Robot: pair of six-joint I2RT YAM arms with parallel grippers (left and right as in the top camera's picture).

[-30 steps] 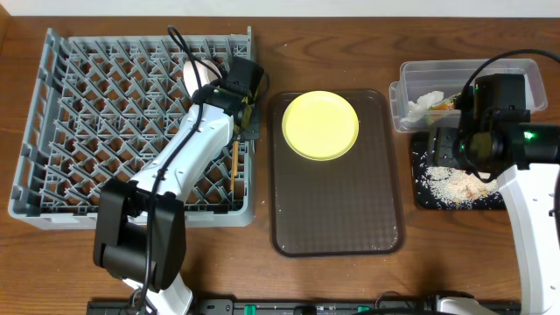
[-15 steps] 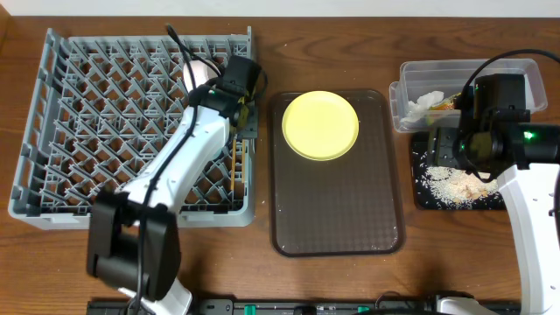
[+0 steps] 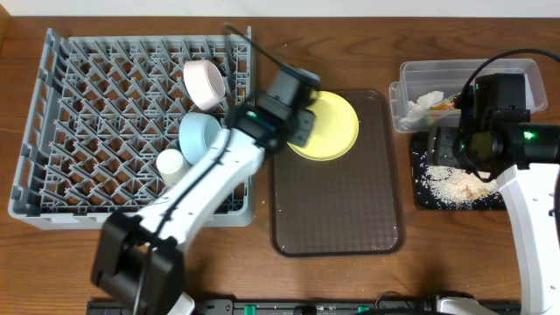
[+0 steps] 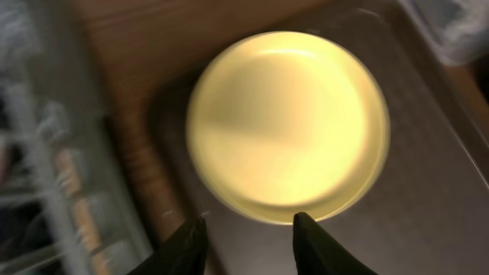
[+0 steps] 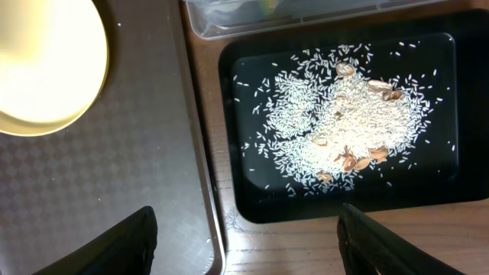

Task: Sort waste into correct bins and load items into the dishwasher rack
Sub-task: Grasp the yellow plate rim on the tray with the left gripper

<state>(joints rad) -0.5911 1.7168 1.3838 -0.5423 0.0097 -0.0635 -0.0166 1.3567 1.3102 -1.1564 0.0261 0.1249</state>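
Observation:
The yellow plate (image 3: 331,127) lies on the brown serving tray (image 3: 337,210). My left gripper (image 3: 296,121) is open and empty above the plate's left edge; its view shows the plate (image 4: 286,126) just beyond the fingertips (image 4: 248,233). The grey dishwasher rack (image 3: 96,122) holds the pinkish-white bowl (image 3: 203,83), the light blue bowl (image 3: 198,137) and the white cup (image 3: 170,166). My right gripper (image 5: 248,244) is wide open and empty over the black tray (image 5: 252,191) of rice crumbs (image 5: 344,114). The clear tub (image 3: 516,74) holds the tissue (image 3: 427,105) and wrapper. I cannot make out the chopsticks.
The black tray (image 3: 424,197) sits just in front of the clear tub at the table's right. The brown tray's edge (image 5: 206,191) runs close beside the black tray. My left arm crosses the rack's right front corner.
My left gripper has swung right from the rack's right edge to over the yellow plate, uncovering the bowls and cup in the rack. The right arm has not moved.

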